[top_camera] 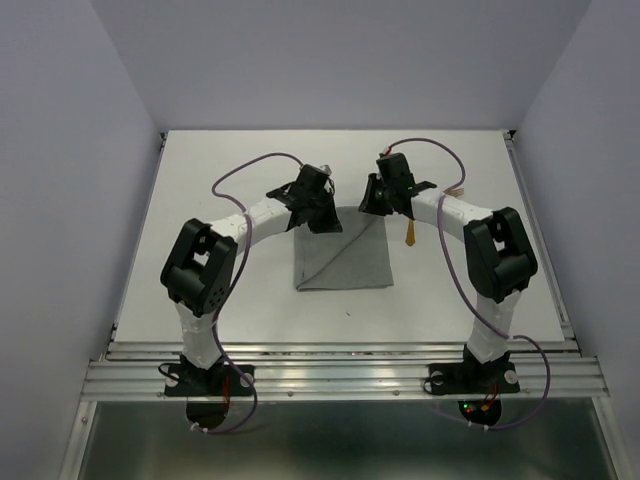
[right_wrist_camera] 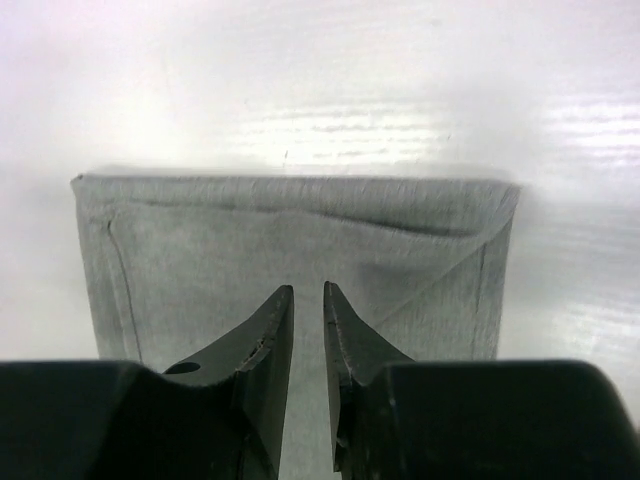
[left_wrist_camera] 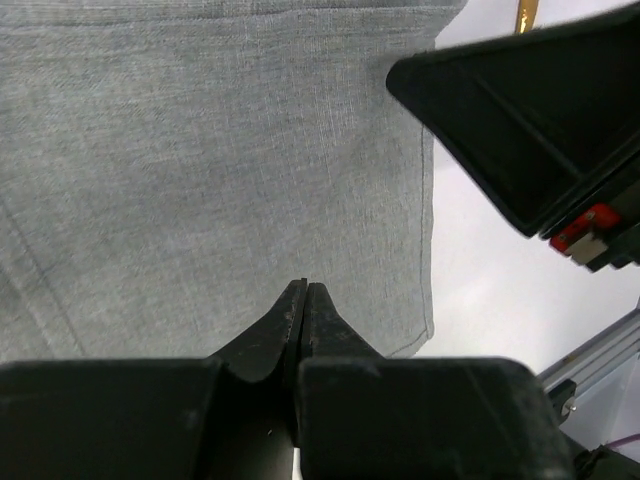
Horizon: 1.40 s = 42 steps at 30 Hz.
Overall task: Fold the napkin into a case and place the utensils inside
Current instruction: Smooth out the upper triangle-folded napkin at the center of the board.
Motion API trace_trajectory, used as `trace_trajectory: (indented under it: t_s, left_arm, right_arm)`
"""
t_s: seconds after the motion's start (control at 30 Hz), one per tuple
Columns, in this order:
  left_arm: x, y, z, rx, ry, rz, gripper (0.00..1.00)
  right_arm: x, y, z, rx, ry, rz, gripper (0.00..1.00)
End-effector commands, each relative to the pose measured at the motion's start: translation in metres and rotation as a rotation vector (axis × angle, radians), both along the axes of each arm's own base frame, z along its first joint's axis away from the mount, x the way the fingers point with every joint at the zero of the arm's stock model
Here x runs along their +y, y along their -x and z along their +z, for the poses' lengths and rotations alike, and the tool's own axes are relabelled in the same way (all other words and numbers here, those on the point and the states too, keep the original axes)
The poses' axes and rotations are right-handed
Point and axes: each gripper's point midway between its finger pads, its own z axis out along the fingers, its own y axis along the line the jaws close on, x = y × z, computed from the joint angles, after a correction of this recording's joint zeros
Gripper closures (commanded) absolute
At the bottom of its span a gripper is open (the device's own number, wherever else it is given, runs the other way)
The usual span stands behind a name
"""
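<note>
The grey napkin (top_camera: pixel 345 258) lies flat mid-table, folded to a squarish shape with a diagonal flap edge across it. My left gripper (top_camera: pixel 327 220) hovers over the middle of its far part, its jaws pressed shut with nothing seen between them (left_wrist_camera: pixel 303 287); the cloth (left_wrist_camera: pixel 200 180) fills that view. My right gripper (top_camera: pixel 373 206) is at the far right corner, jaws a narrow gap apart (right_wrist_camera: pixel 308 290) above the napkin (right_wrist_camera: pixel 300 235), holding nothing. One golden utensil (top_camera: pixel 409 236) pokes out beside the right arm, just right of the cloth; its tip (left_wrist_camera: pixel 526 14) shows in the left wrist view.
The right gripper's black body (left_wrist_camera: pixel 530 110) hangs close over the cloth's right edge in the left wrist view. Bare white table (top_camera: pixel 250 300) surrounds the napkin. Aluminium rails (top_camera: pixel 340 370) run along the near edge.
</note>
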Motion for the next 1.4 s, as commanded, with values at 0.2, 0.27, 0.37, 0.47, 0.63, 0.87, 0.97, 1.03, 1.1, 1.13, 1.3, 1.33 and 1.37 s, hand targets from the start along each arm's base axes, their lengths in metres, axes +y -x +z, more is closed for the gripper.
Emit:
trace_trajectory:
  t_s: [0.2, 0.27, 0.37, 0.47, 0.63, 0.87, 0.97, 1.03, 1.1, 1.13, 1.3, 1.33, 1.37]
  left_arm:
    - [-0.012, -0.012, -0.045, 0.074, -0.035, -0.009, 1.00]
    - [-0.011, -0.011, -0.056, 0.092, -0.056, -0.012, 1.00]
    - [-0.008, -0.010, -0.058, 0.090, -0.068, -0.009, 1.00]
    - [-0.004, -0.012, -0.049, 0.066, -0.078, -0.005, 1.00]
    - [0.013, -0.014, -0.018, -0.014, -0.146, 0.014, 1.00]
    - [0.041, 0.010, 0.008, -0.059, -0.168, 0.039, 1.00]
    - [0.057, 0.035, -0.006, -0.021, -0.191, 0.033, 1.00]
    - [0.063, 0.047, -0.008, -0.011, -0.187, 0.025, 1.00]
    - [0.071, 0.063, -0.019, 0.015, -0.188, 0.014, 1.00]
    - [0.074, 0.069, -0.023, 0.025, -0.188, 0.011, 1.00]
    - [0.083, 0.089, -0.043, 0.076, -0.192, 0.010, 1.00]
    - [0.084, 0.092, -0.048, 0.091, -0.194, 0.019, 1.00]
    - [0.086, 0.092, -0.051, 0.098, -0.202, 0.028, 1.00]
  right_arm:
    - [-0.022, -0.038, -0.025, 0.021, 0.075, -0.062, 0.80]
    - [-0.024, -0.041, -0.037, 0.038, 0.106, -0.059, 0.80]
    - [-0.026, -0.041, -0.044, 0.049, 0.119, -0.057, 0.80]
    - [-0.027, -0.039, -0.036, 0.041, 0.123, -0.056, 0.80]
    - [-0.029, -0.035, 0.000, -0.017, 0.096, -0.066, 0.79]
    - [-0.016, -0.020, 0.017, -0.031, -0.020, -0.037, 0.80]
    - [-0.014, -0.013, 0.015, -0.017, -0.046, -0.029, 0.80]
    - [-0.008, -0.006, 0.012, -0.002, -0.059, -0.016, 0.80]
    - [-0.005, -0.003, 0.010, 0.010, -0.077, -0.013, 0.80]
    - [-0.001, -0.001, 0.009, 0.012, -0.080, -0.003, 0.80]
    - [-0.001, -0.001, 0.002, 0.026, -0.077, -0.008, 0.80]
    - [-0.001, -0.001, 0.001, 0.026, -0.077, -0.008, 0.80]
    - [-0.001, -0.002, 0.001, 0.027, -0.075, -0.009, 0.80]
